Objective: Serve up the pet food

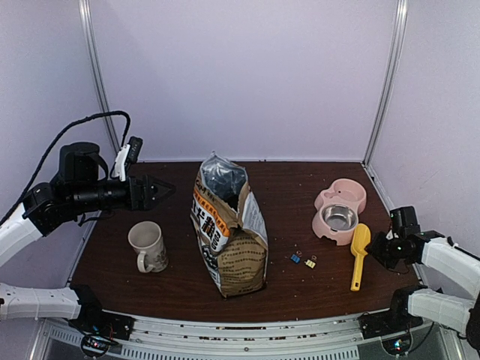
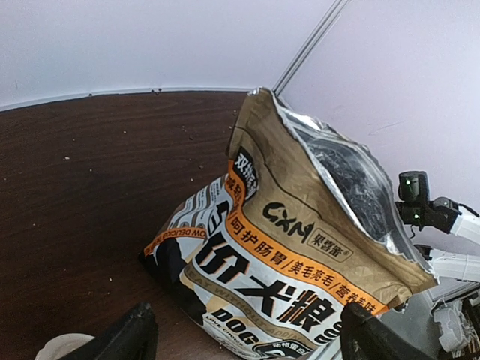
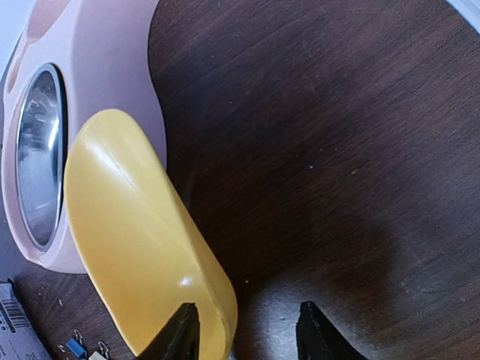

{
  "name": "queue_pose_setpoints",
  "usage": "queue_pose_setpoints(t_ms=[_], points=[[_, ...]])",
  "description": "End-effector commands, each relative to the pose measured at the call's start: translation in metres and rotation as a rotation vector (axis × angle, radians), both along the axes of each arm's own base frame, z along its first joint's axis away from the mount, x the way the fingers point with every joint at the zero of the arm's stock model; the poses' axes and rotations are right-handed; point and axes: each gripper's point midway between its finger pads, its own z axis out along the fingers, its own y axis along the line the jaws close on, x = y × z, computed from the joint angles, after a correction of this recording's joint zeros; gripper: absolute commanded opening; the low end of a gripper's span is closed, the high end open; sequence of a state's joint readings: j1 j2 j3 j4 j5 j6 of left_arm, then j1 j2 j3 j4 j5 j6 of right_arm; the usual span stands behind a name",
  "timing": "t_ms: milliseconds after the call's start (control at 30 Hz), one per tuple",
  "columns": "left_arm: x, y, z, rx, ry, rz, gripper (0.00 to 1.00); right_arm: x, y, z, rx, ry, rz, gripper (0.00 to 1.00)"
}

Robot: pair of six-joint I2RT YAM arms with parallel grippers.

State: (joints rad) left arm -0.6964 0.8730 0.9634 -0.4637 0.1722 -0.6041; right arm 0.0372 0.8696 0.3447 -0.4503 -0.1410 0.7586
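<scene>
Open bag (image 1: 229, 232) stands mid-bench (image 1: 172, 289); both claws apart.
Left claw (image 1: 166, 188) gapes beside the bag, kibble hidden inside. Right claw (image 3: 247, 307) straddles the scoop's (image 3: 142, 232) edge by the bowl (image 3: 112, 67), unclamped.

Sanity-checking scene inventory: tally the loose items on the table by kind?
Dog food bag: 1
Mug: 1
Pink feeder: 1
Yellow scoop: 1
Binder clips: 2
Total: 6
</scene>
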Motion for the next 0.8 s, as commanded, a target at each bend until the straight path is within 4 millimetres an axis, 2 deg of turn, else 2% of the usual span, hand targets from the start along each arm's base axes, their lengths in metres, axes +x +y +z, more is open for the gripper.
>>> queue_pose_setpoints(t_ms=[0, 367, 567, 633, 767], points=[[0.002, 0.001, 0.010, -0.044, -0.034, 0.009, 0.87, 0.017, 0.008, 0.005, 0.019, -0.058, 0.065, 0.45], [0.001, 0.004, 0.010, -0.041, -0.031, 0.019, 0.87, 0.013, 0.008, -0.008, 0.007, -0.020, 0.081, 0.22], [0.001, 0.003, 0.011, -0.042, -0.030, 0.014, 0.87, 0.011, 0.005, -0.008, -0.012, -0.017, 0.075, 0.08], [0.000, 0.003, 0.012, -0.042, -0.033, 0.014, 0.87, 0.010, 0.003, -0.004, -0.023, -0.019, 0.070, 0.04], [0.000, 0.005, 0.015, -0.029, -0.042, 0.016, 0.87, 0.013, -0.004, 0.018, -0.063, -0.059, 0.055, 0.00]])
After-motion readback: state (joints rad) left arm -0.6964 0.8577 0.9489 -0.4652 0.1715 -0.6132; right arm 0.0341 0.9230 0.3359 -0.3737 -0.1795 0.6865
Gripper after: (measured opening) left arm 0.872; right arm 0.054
